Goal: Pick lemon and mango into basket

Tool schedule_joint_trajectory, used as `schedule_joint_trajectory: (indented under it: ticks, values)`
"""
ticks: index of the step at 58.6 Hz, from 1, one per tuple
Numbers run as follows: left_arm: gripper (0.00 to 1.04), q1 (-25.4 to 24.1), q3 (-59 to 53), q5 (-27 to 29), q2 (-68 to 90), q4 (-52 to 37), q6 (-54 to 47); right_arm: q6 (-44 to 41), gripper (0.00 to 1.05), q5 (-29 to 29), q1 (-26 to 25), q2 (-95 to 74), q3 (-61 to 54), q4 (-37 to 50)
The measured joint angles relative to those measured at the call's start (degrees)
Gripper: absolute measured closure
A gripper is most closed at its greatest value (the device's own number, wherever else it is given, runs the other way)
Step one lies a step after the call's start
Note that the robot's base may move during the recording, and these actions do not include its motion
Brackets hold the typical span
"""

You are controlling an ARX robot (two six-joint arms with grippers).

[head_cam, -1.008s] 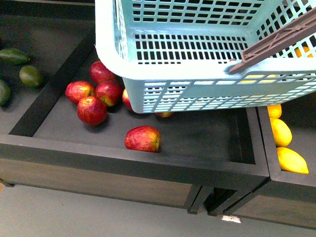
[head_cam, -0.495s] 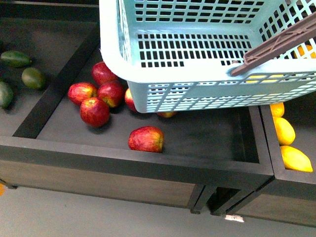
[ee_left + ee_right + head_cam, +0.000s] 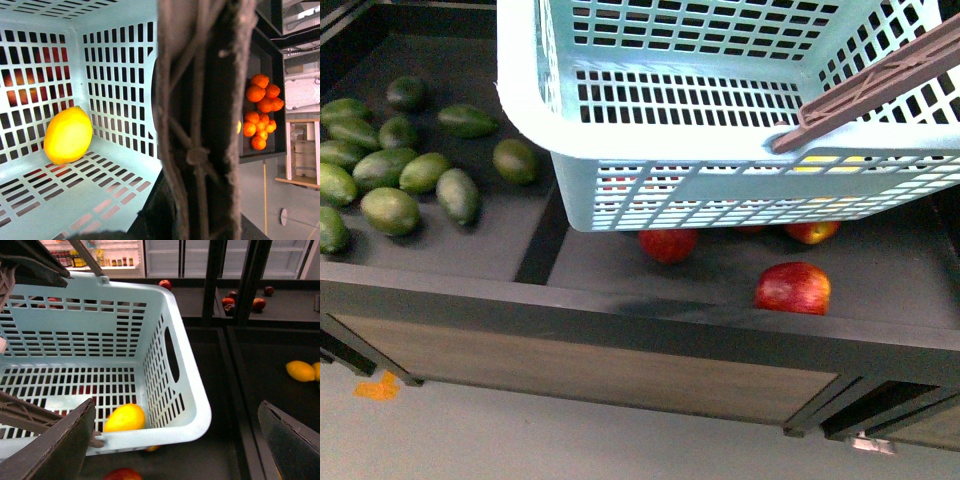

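Basket (image 3: 535, 110) held over bin (image 3: 620, 305) to catch fruit; lemon (image 3: 67, 136) inside; right end effector (image 3: 176, 407) spread, empty; left end effector unreadable

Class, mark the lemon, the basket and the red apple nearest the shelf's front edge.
lemon (image 3: 68, 135), left wrist view, middle of its skin.
basket (image 3: 660, 142), front view, on its near rim.
red apple (image 3: 792, 288), front view, its centre.

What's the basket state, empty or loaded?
Loaded, one item: the lemon lies on the slotted floor of the basket, in a corner against the walls. No other fruit shows inside in either wrist view.
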State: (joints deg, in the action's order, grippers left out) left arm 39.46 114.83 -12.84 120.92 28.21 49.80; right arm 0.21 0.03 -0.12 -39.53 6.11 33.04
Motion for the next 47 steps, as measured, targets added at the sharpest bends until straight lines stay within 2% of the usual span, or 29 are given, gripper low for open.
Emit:
schedule_joint_trajectory:
  ticks: [47]
  values:
    - [1.00, -0.1, 0.0, -0.5, 0.0, 0.0, -0.1, 0.0, 0.09, 0.0, 0.0, 0.0, 0.0, 0.0]
